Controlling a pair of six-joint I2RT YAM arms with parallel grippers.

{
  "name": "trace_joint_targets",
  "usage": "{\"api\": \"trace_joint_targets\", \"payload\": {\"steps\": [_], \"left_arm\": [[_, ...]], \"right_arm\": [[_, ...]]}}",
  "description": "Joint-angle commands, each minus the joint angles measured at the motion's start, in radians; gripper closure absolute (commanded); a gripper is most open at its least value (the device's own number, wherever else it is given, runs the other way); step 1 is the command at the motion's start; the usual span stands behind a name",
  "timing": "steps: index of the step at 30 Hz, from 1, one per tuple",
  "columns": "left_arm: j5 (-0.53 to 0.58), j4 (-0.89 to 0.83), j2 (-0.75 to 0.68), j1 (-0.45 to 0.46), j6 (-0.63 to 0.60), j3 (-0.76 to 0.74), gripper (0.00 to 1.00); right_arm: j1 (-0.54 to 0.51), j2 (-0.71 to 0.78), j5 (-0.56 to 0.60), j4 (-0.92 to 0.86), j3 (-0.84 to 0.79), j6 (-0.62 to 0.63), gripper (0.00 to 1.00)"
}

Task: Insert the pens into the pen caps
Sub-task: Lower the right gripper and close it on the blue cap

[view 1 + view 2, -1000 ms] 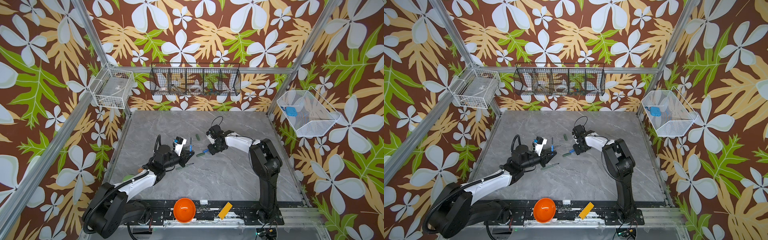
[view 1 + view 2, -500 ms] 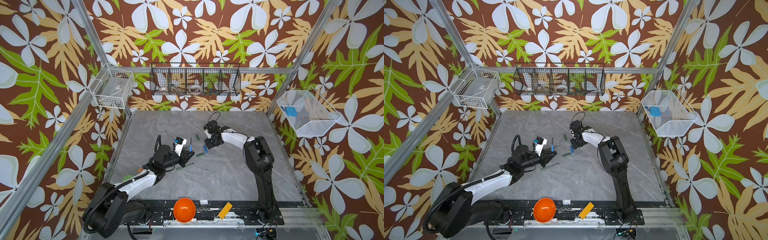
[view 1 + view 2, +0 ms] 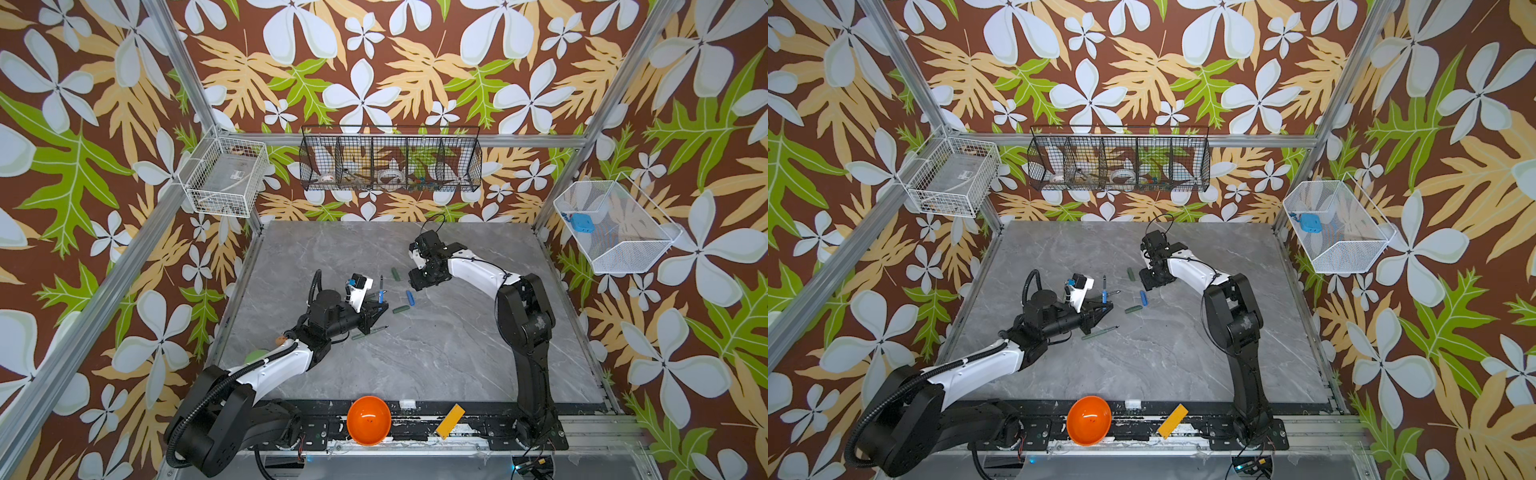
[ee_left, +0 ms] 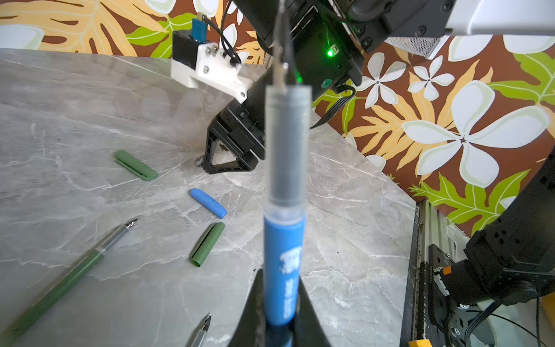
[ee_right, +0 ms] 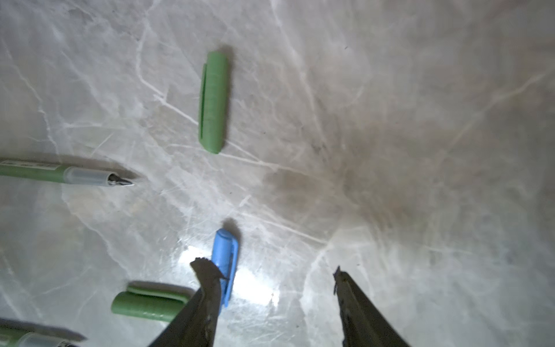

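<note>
Blue pen (image 4: 284, 264) gripped near the blue cap (image 3: 410, 297)
The left gripper (image 3: 376, 309) is clamped on the blue pen, close beside the blue cap on the table (image 3: 457, 353). The right gripper (image 5: 273, 288) hovers over that cap, jaws apart and empty. One finger (image 5: 207, 288) may brush it, though we cannot tell. A green cap (image 3: 401, 309) lies just beside the blue cap, a green pen (image 3: 370, 332) farther off.

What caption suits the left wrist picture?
Left gripper clamps a blue pen; a blue cap lies on the table.
</note>
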State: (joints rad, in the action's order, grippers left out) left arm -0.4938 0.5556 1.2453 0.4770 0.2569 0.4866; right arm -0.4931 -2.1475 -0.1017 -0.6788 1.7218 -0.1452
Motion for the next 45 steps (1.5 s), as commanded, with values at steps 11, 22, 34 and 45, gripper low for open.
{"api": "trace_joint_targets", "payload": {"steps": [11, 22, 34, 45], "left_arm": [[-0.005, 0.035, 0.013, 0.002, -0.009, 0.001, 1.00], [-0.001, 0.031, 0.007, 0.001, -0.011, 0.001, 1.00], [0.006, 0.030, 0.000, 0.002, -0.005, -0.002, 1.00], [0.015, 0.032, -0.001, 0.002, -0.013, -0.005, 1.00]], "right_arm": [[-0.049, -0.089, -0.017, -0.076, 0.044, -0.067, 0.45], [-0.074, -0.151, -0.003, -0.111, 0.095, -0.056, 0.54], [-0.094, -0.160, 0.041, -0.132, 0.070, -0.042, 0.63], [-0.093, -0.186, 0.052, -0.111, 0.102, -0.025, 0.78]]}}
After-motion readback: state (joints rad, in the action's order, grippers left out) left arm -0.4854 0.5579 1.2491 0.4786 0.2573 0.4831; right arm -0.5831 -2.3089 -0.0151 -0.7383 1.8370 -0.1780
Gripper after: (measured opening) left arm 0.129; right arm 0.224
